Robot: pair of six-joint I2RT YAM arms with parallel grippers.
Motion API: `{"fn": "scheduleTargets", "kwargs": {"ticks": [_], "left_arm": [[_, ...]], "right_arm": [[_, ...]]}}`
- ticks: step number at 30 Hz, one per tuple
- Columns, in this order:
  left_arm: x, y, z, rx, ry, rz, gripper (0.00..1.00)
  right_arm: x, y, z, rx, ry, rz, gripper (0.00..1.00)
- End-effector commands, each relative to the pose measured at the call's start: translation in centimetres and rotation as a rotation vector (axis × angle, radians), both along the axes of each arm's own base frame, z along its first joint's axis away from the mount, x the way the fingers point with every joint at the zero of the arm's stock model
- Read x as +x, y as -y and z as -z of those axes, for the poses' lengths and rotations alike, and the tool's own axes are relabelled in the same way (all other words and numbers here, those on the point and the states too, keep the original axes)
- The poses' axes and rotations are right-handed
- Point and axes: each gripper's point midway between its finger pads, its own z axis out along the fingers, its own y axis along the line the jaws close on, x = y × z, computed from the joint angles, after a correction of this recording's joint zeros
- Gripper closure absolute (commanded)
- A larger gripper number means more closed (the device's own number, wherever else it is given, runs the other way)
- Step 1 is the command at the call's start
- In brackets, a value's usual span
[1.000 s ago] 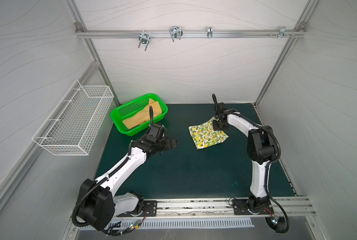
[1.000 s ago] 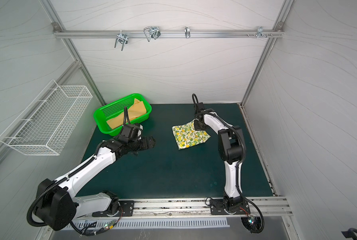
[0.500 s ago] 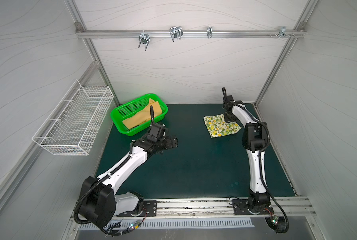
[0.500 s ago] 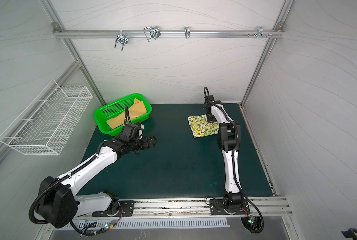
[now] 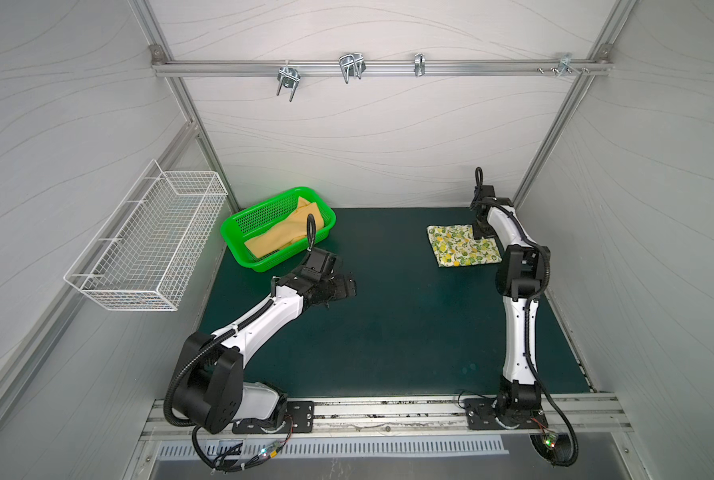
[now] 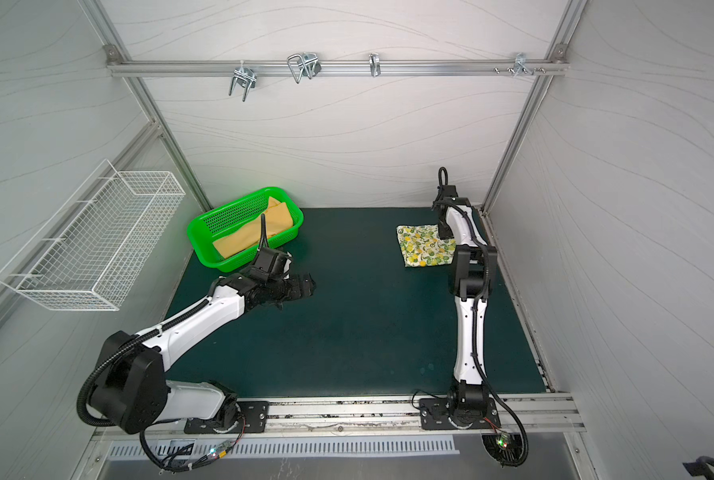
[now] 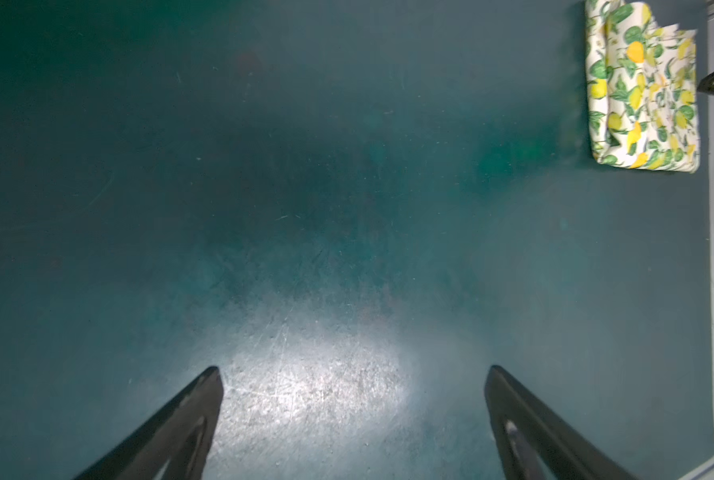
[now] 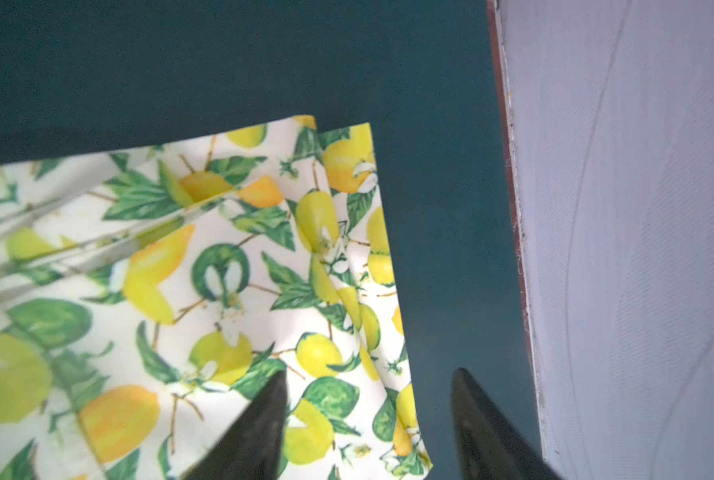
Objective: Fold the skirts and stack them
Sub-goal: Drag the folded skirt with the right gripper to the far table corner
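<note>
Nearest, a metal rail [image 5: 388,411] is seen, and both arms are bolted to it. Past the rail, a dark green mat [image 5: 388,332] is laid over the floor. A white wire basket [image 5: 147,241] is hung on the left wall, up above the mat. The left gripper [image 7: 353,370] is held low over the mat, left of the middle. Its fingers are spread wide, and only bare mat is seen between them. Just behind it, a green basket [image 5: 264,210] is set in the far left corner of the mat. The mustard skirt [image 5: 282,239] is laid inside this basket in a loose bunch, with one end propped up against the far rim; this is shown in both top views. Over at the far right, close to the side wall, the lemon skirt [image 5: 459,249] is laid folded and flat on the mat, well apart from the green basket. The right gripper [image 8: 370,372] is pointed down at the skirt's far right corner. Its fingers are parted: one is seen over the lemon cloth and one over the bare mat beside the cloth's edge, so the cloth is not pinched. Farthest back, metal hooks [image 5: 351,66] are hung on a bar high on the back wall.
</note>
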Motion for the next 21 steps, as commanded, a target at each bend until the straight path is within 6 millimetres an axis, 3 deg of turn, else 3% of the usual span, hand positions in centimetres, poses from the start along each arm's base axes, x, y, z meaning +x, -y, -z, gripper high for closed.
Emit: {"fn": "scheduleTargets", "kwargs": {"ticks": [1,5,11,17,21], "left_arm": [[2.6,0.3,-3.4,-0.013,0.082,-0.033,0.01],[4.5,0.2,-6.9,-0.014,0.147,-0.072,0.01],[8.7,-0.8,-11.4,-0.034,0.224,-0.176,0.01],[13.3,-4.7,-13.1,0.024,0.249,-0.293,0.01],[16.8,-8.1,-12.4,0.081,0.21,-0.321,0.01]], "right_arm": [[0.5,-2.0,-5.1,0.12,0.126,-0.007,0.13],[-0.2,-5.6,-9.9,0.297,0.245,-0.031,0.01],[-2.8,-12.6,-16.6,0.529,0.373,-0.116,0.01],[-7.2,-18.0,-18.4,0.677,0.393,-0.199,0.01],[-10.5,-20.9,-18.2,0.726,0.389,-0.272,0.01]]}}
